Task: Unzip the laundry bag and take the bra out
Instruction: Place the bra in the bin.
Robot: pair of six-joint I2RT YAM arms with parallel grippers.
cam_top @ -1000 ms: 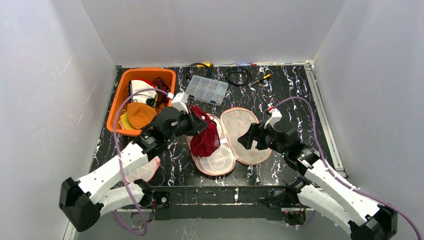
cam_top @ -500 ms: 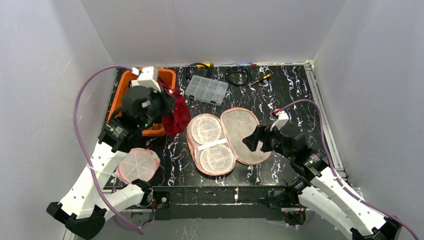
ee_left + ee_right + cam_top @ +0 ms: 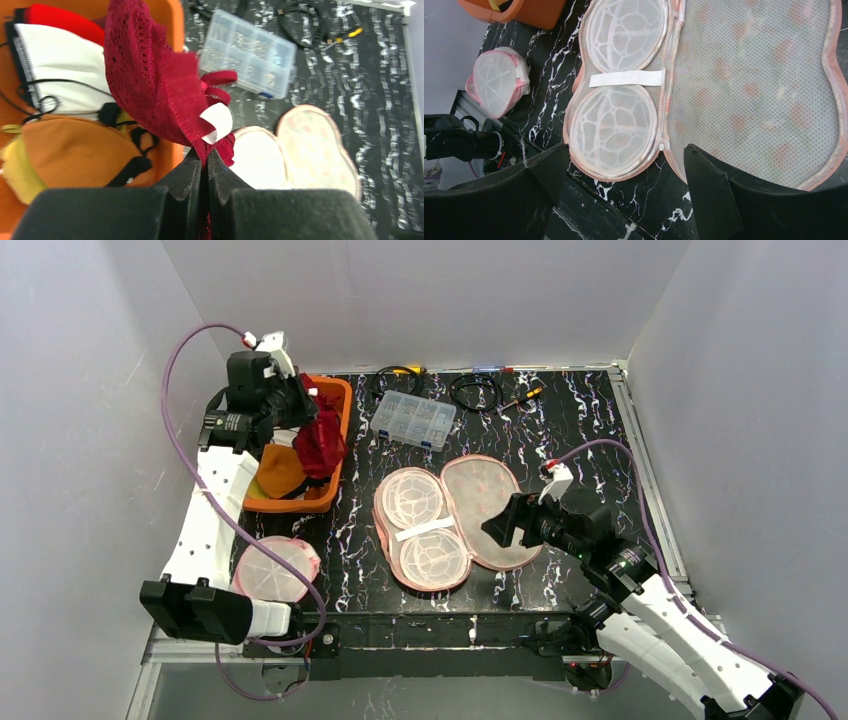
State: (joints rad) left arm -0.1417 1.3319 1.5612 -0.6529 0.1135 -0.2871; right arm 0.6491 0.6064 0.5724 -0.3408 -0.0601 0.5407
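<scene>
The pink mesh laundry bag (image 3: pixel 480 505) lies unzipped and spread flat mid-table, its two white moulded cups (image 3: pixel 619 75) bare. A dark red lace bra (image 3: pixel 320 445) hangs over the right side of the orange bin (image 3: pixel 290 505). My left gripper (image 3: pixel 303 418) is shut on the bra's band, with the fabric (image 3: pixel 150 85) pinched between the closed fingertips (image 3: pixel 205 152). My right gripper (image 3: pixel 497 530) hovers over the bag's near right edge. It stands open with nothing between its fingers (image 3: pixel 624 150); the zipper pull (image 3: pixel 661 146) lies in the gap below.
The orange bin (image 3: pixel 175 20) holds white, red and orange garments. A clear compartment box (image 3: pixel 413 420), coiled cables (image 3: pixel 475 390) and a screwdriver (image 3: pixel 520 398) lie at the back. A small pink mesh pouch (image 3: pixel 272 570) sits near the left arm's base.
My left arm has lifted the bra out of the bag and swung it left and back over the orange bin. The right gripper has drawn slightly nearer, still open.
</scene>
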